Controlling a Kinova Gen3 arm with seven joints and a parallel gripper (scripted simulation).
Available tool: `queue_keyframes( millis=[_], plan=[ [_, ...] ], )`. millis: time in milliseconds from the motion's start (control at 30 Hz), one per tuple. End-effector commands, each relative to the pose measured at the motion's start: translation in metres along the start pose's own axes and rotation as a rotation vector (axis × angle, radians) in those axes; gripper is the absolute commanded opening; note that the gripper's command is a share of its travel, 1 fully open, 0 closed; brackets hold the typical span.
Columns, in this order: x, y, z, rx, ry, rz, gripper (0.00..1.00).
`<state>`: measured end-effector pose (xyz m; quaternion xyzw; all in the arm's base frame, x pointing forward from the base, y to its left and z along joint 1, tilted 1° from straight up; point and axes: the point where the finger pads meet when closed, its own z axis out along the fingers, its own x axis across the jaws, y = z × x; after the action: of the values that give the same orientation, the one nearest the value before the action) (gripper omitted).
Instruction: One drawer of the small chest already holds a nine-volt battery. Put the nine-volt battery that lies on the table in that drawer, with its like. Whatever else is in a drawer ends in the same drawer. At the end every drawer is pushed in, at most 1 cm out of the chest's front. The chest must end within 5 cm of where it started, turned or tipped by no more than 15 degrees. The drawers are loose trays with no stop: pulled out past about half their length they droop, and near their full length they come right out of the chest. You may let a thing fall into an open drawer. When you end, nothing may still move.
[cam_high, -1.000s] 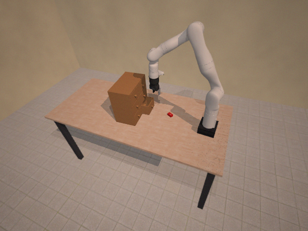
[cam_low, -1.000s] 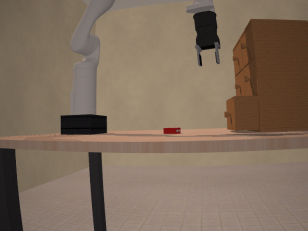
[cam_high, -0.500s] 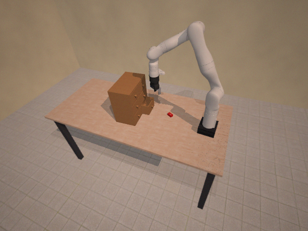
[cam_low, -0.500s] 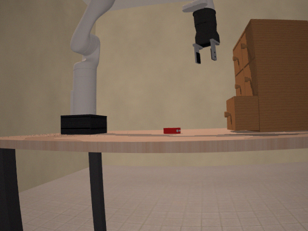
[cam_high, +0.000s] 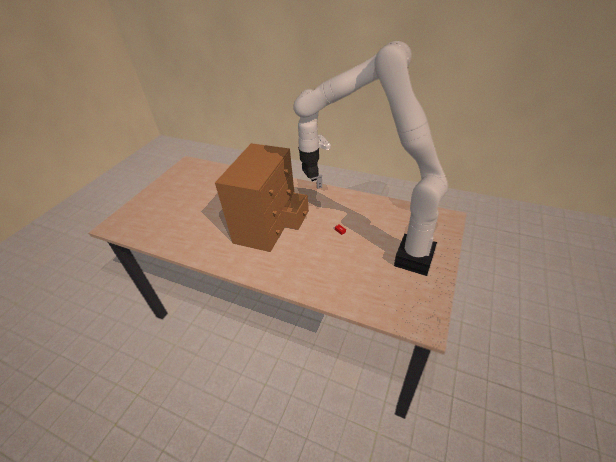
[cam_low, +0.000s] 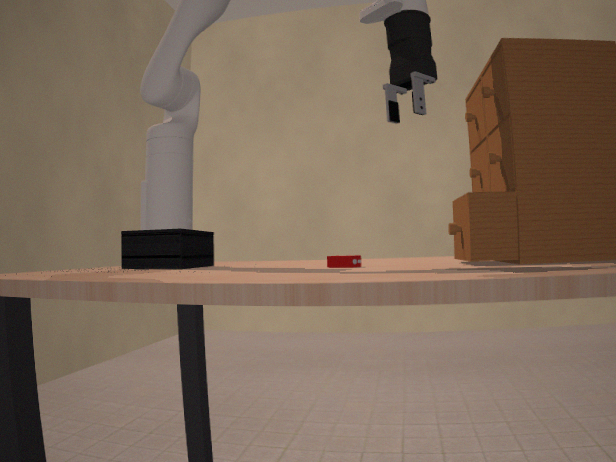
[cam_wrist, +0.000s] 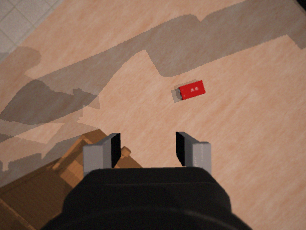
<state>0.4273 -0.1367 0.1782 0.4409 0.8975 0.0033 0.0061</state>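
Note:
A red nine-volt battery (cam_high: 340, 229) (cam_low: 342, 261) (cam_wrist: 192, 90) lies flat on the table in front of the chest, its terminals at one short end. The brown chest (cam_high: 247, 220) (cam_low: 565, 150) stands upright. Its far bottom drawer (cam_high: 291, 220) (cam_low: 492, 227) is pulled partly out and looks level; its contents cannot be made out. The other drawers look pushed in. My gripper (cam_high: 319, 185) (cam_low: 407, 116) (cam_wrist: 148, 144) is open and empty, high above the table, in front of the chest and beyond the battery as seen in the top view. The wrist view shows the battery ahead of the fingers.
The open drawer's knob (cam_high: 305, 213) (cam_low: 454, 229) (cam_wrist: 126, 151) sticks out toward the arm's side. The arm's black base (cam_high: 412, 262) (cam_low: 167, 250) stands at the other end of the table, past the battery. The arm's shadow crosses the table beside the battery.

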Motion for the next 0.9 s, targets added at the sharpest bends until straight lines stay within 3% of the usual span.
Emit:
queue_keyframes(
  millis=[0, 867],
  plan=[
    [0.0, 0.0, -0.003, -0.002, -0.004, 0.035, 1.0],
    [0.008, -0.008, -0.015, 0.001, 0.01, 0.387, 1.0]
  ],
)
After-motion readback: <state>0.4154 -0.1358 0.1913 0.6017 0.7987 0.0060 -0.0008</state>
